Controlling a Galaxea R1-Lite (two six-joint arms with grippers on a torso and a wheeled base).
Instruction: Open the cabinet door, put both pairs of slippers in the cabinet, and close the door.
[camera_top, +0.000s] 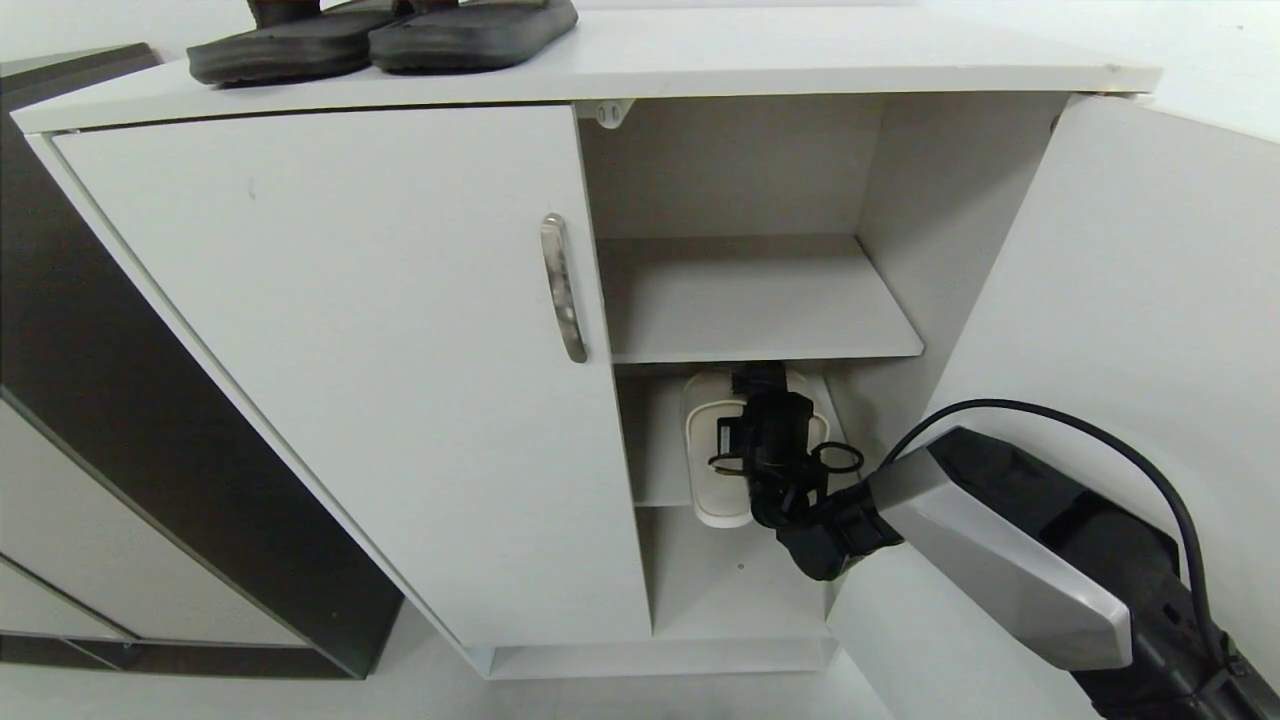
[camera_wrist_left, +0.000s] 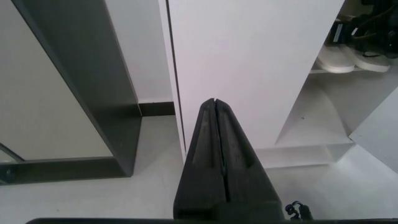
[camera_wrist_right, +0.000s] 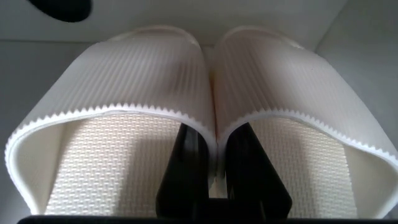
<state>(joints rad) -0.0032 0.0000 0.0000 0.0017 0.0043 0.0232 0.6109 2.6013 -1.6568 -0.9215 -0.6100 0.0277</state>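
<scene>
A white cabinet (camera_top: 640, 75) stands with its left door (camera_top: 350, 350) shut and its right door (camera_top: 1130, 280) swung open. A pair of dark slippers (camera_top: 380, 40) lies on its top at the left. My right gripper (camera_top: 765, 420) is inside the cabinet under the upper shelf (camera_top: 750, 300), shut on a pair of white slippers (camera_top: 715, 450). In the right wrist view one finger sits inside each white slipper (camera_wrist_right: 211, 112), pinching their inner walls together. The white slippers (camera_wrist_left: 348, 61) lie at the middle shelf. My left gripper (camera_wrist_left: 214, 106) is shut and empty, low before the left door.
A metal handle (camera_top: 563, 288) runs down the left door's right edge. A dark panel (camera_top: 150, 400) leans beside the cabinet on the left. The open right door stands close beside my right arm. Pale floor (camera_wrist_left: 155, 143) lies in front of the cabinet.
</scene>
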